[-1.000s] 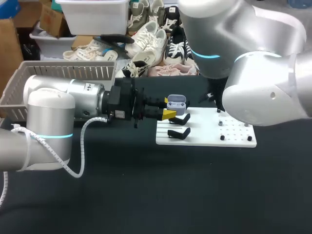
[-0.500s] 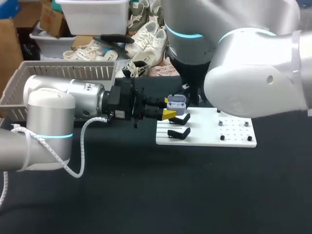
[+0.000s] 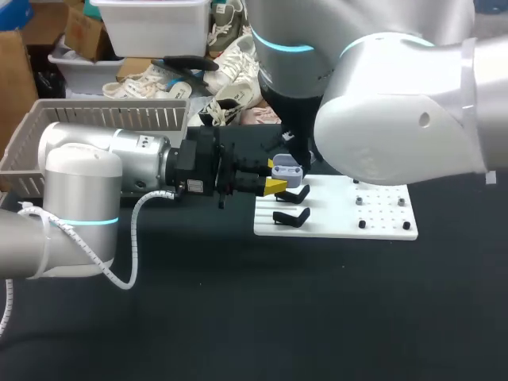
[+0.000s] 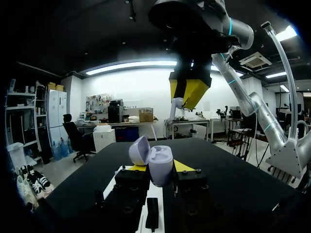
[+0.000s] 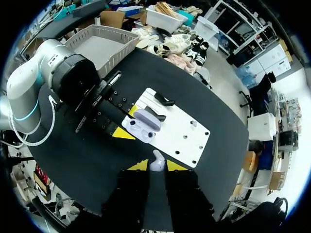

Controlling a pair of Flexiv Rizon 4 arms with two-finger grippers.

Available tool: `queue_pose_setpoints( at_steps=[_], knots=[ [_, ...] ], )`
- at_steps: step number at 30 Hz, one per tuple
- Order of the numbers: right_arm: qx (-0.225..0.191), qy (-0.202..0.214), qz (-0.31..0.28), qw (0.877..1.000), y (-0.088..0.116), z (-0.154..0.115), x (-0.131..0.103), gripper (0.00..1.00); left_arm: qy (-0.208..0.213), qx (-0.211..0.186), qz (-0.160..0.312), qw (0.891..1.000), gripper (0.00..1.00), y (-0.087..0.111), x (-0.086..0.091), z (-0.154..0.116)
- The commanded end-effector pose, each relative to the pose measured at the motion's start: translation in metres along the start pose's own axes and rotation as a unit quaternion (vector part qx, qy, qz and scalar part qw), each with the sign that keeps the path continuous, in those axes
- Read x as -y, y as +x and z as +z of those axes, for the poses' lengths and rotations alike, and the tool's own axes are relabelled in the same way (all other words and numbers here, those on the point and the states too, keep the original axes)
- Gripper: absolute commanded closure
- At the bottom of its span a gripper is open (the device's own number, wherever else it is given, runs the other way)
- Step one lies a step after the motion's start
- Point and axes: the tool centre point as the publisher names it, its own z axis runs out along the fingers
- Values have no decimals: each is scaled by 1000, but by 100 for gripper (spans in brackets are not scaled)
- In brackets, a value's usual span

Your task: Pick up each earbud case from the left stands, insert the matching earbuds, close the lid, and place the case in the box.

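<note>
- Left jaws are clamped on the earbud case (image 3: pixel 286 168), one yellow tip on each side of it. It's held up off the desk (image 3: pixel 238 317).
- In the left wrist view the earbud case (image 4: pixel 154 162) sits right between the fingers, with its lid flipped open to one side.
- Right jaws are narrow and pinching a small pale earbud (image 5: pixel 156 161) between the yellow tips.
- The right arm comes in from above, so the right jaws hang over the open case (image 5: pixel 141 124) without touching it. From the left wrist view, their yellow fingertips (image 4: pixel 194 92) show up high above the case.
- Under the left jaws' tips is the white board (image 3: pixel 373 218), with two black stands (image 3: pixel 291 216) just below the held case.
- The grey basket (image 3: pixel 87 127) is well behind the left jaws, back by that arm's elbow.
</note>
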Motion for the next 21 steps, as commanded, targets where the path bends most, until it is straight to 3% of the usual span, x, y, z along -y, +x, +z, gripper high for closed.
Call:
queue_pose_setpoints(
  at_steps=[1, 6, 9, 14, 16, 21],
  knots=[
    [1, 1, 1, 1000, 1, -1, 0, 100, -3, 0, 1, 1000, 100, 0, 1, 1],
    [5, 9, 2, 1000, -3, -2, -3, 100, -3, 0, 1, 1000, 100, 0, 1, 1],
    [9, 65, 35, 997, -15, -1, -6, 100, -3, 0, 1, 1000, 100, 0, 1, 1],
    [-73, 108, 111, 985, -14, 4, -7, 100, -3, 0, 1, 1000, 100, 0, 1, 1],
    [-99, 77, 157, 979, -13, 4, -10, 100, -3, 0, 1, 1000, 100, 0, 1, 1],
    [-126, 58, 240, 961, -13, 1, -7, 100, -3, 0, 1, 1000, 100, 0, 1, 1]
  ],
)
